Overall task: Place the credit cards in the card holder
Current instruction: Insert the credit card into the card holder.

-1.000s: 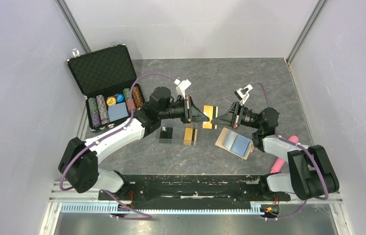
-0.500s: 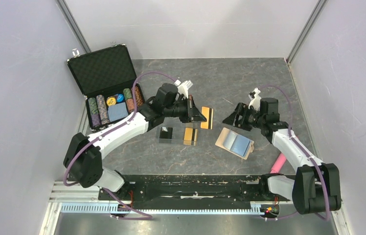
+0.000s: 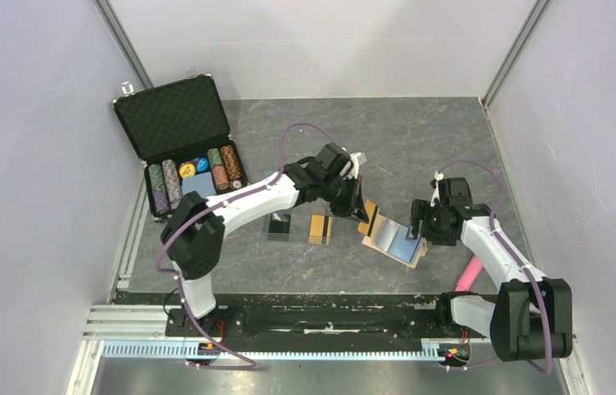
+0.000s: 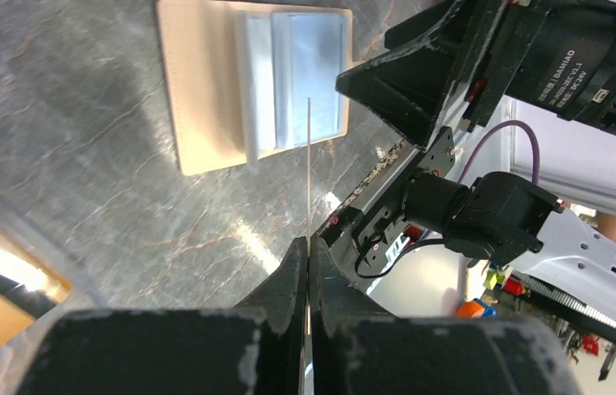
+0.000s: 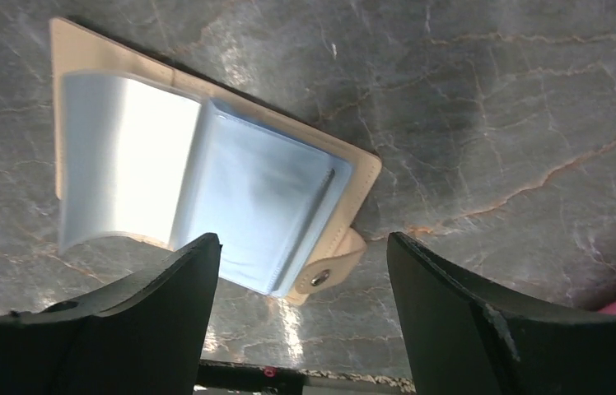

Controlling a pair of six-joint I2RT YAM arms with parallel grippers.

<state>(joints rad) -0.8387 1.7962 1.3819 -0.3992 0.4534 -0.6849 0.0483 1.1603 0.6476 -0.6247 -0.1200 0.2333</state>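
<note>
Grey marbled tabletop (image 3: 420, 140) walled in white sets the scene, with the card holder (image 3: 394, 239) lying unfolded right of centre, its tan cover down and its blue lining and clear pockets facing up. The left gripper (image 4: 308, 243) hangs over the holder's left end with its fingers pressed narrow on a gold-orange credit card (image 4: 308, 164). The card stands on edge, showing as a thin line in the wrist view, with its free end in the air at the holder's left tan edge, short of the clear pockets. The right gripper (image 5: 301, 240) hovers above the holder's right end with its jaws spread wide and nothing between them, the snap tab (image 5: 321, 276) showing in the gap. A second gold card (image 3: 319, 227) and a black card (image 3: 279, 223) lie on the table to the holder's left, the gold one nearer it. Farther left and back from the holder, an open black foam-lined case (image 3: 175, 115) holds rows of poker chips (image 3: 171, 183). A pink object (image 3: 471, 267) lies to the holder's right, partly hidden behind the right arm.
</note>
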